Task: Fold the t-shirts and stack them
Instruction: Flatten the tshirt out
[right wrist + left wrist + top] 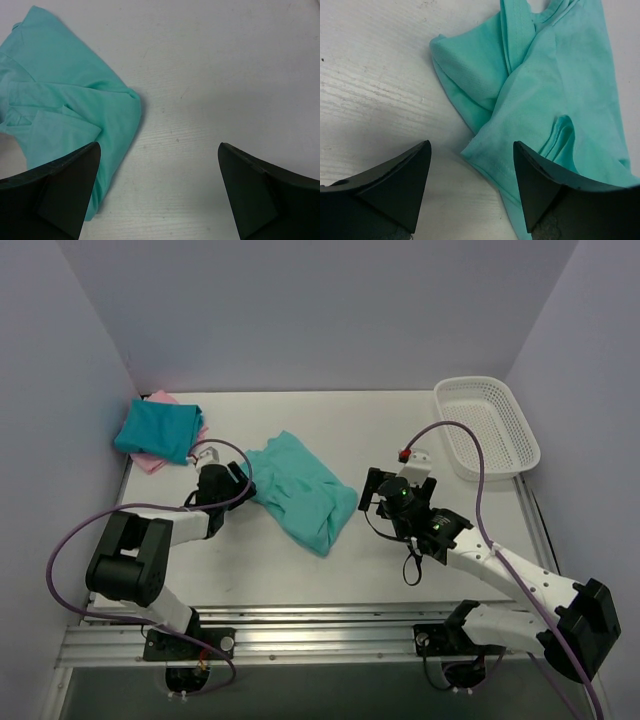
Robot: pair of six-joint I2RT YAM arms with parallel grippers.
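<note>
A light teal-green t-shirt point(300, 490) lies crumpled in the middle of the table. My left gripper point(238, 484) is open at its left edge. In the left wrist view, a hemmed corner of the shirt point(545, 90) lies on the table between the jaws of this gripper point(472, 150), close to the right finger point(540, 185), and nothing is held. My right gripper point(366, 492) stands wide open just right of the shirt point(65, 105); only bare table shows at its middle point(159, 150). A folded darker teal-blue shirt point(155, 430) rests on a pink shirt point(150, 462) at the back left.
A white mesh basket point(487, 425) sits at the back right corner, with nothing in it. Walls close in the table on the left, back and right. Purple cables loop beside both arms. A metal rail runs along the near edge.
</note>
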